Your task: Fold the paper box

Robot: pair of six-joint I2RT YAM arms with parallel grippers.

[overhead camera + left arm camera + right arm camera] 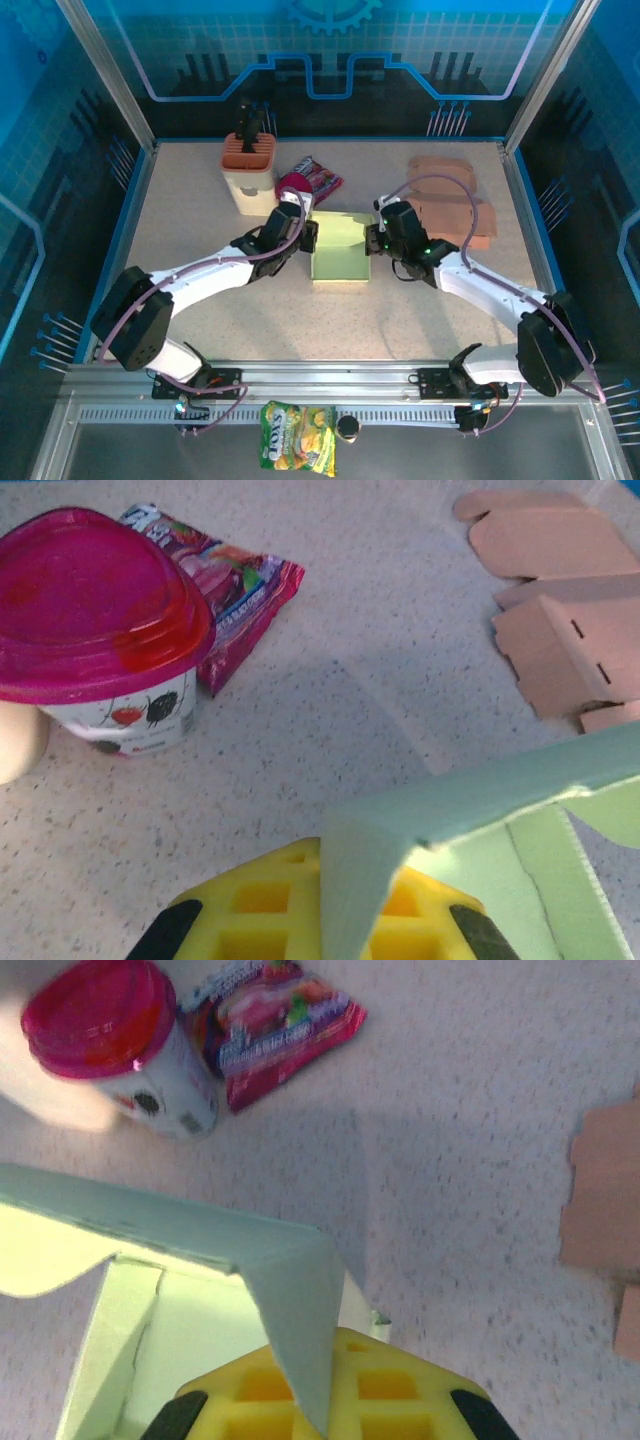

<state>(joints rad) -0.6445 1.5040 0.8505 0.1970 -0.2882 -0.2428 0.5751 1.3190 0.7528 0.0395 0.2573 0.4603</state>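
A pale green open-topped paper box (340,250) sat at the middle of the desk, its walls raised. The left gripper (308,236) met the box's left wall and the right gripper (374,240) its right wall. In each wrist view a green wall ran between the jaws, though I cannot tell whether they were clamped. Towards the far left corner, a beige tub with an orange slotted insert (248,165) held a dark upright object. Beside it stood a pink-lidded yoghurt cup (95,610), closed, just beside a pink snack packet (235,585). Flat brown cardboard blanks (450,195) lay towards the far right corner.
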